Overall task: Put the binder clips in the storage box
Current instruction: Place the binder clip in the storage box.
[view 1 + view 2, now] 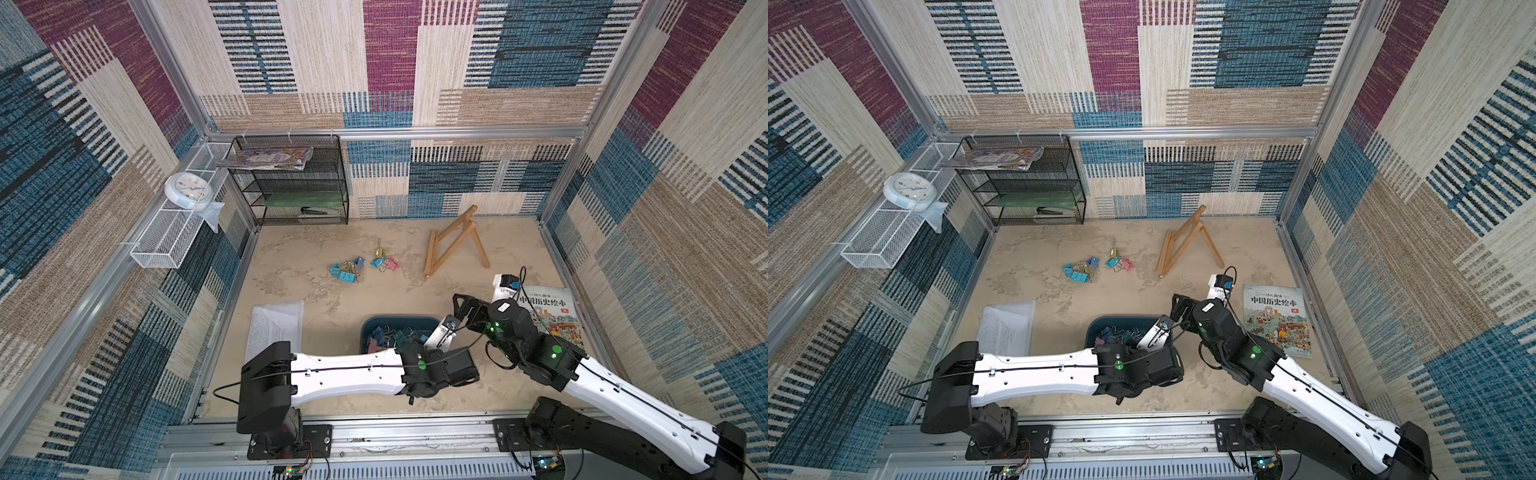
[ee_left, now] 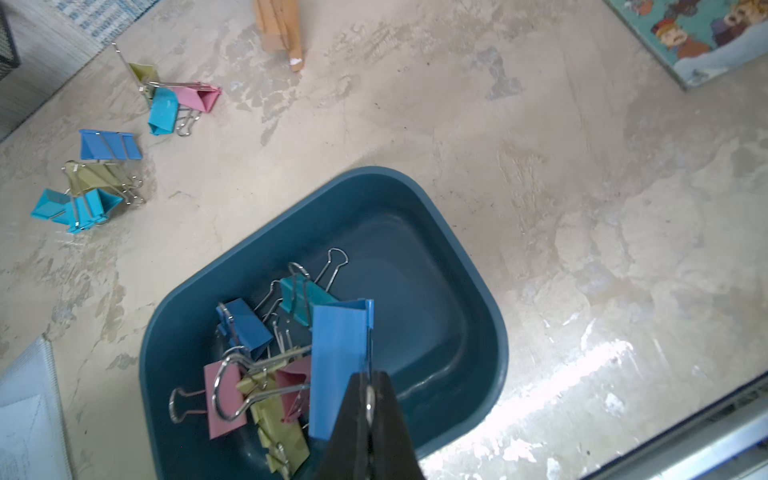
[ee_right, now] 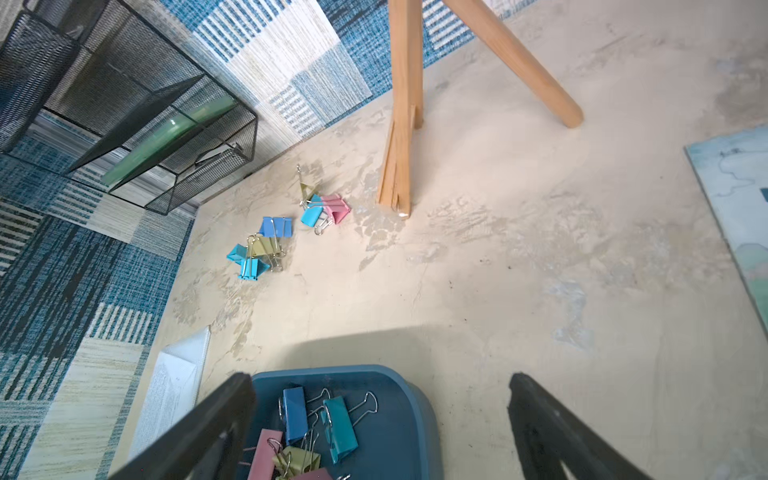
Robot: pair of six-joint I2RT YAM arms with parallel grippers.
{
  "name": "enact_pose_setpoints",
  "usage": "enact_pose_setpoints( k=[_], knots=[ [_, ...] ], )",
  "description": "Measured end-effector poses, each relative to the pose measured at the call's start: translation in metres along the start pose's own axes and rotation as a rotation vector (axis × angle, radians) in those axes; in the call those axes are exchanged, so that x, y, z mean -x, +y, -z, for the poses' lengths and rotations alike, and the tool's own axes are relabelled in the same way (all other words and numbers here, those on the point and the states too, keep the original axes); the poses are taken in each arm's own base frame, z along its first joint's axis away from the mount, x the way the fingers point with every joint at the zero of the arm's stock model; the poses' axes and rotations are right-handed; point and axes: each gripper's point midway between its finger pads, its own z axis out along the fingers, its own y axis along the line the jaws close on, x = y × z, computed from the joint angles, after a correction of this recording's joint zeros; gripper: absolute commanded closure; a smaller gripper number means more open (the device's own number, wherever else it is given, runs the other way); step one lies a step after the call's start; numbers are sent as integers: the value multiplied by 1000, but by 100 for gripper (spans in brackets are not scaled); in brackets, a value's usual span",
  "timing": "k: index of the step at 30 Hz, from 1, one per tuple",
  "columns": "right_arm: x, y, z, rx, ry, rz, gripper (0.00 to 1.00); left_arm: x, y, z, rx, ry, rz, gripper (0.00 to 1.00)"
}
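The left gripper [image 2: 369,390] is pinched fully shut on a blue binder clip [image 2: 338,365]. It holds the clip just above the storage box [image 2: 415,232], over the heap of binder clips [image 2: 266,374] already lying inside. Whether the grip is on the clip's edge or its wire handle, I cannot tell. The clip's long axis runs straight out from the fingertips, with its broad blue face toward the wrist camera. A wire loop, apparently its handle, juts sideways over the heap.

The right gripper [image 3: 380,382] stands spread wide and empty over the box's rim.

This looks like the drop step, so the left jaws need only part. Two loose groups remain on the table [image 2: 540,208], well beyond the box toward the black mesh rack [image 1: 299,187]. They are a blue-and-yellow cluster [image 1: 345,271] and a pink-and-blue cluster [image 1: 384,262].
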Motion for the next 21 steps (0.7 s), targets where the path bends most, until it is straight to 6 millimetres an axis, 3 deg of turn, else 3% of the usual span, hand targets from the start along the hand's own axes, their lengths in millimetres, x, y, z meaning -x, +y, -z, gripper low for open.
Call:
enact_pose_setpoints(
  k=[9, 16, 21],
  knots=[
    [-14, -62, -12, -149, 50, -111, 1, -12, -4, -48, 51, 44, -9, 100],
    [-33, -72, -22, -155, 136, -140, 1, -18, 6, -71, 127, 58, -24, 99],
    [-31, -69, -24, -134, 141, -159, 1, -23, 7, -79, 132, 62, -22, 71]
  ],
)
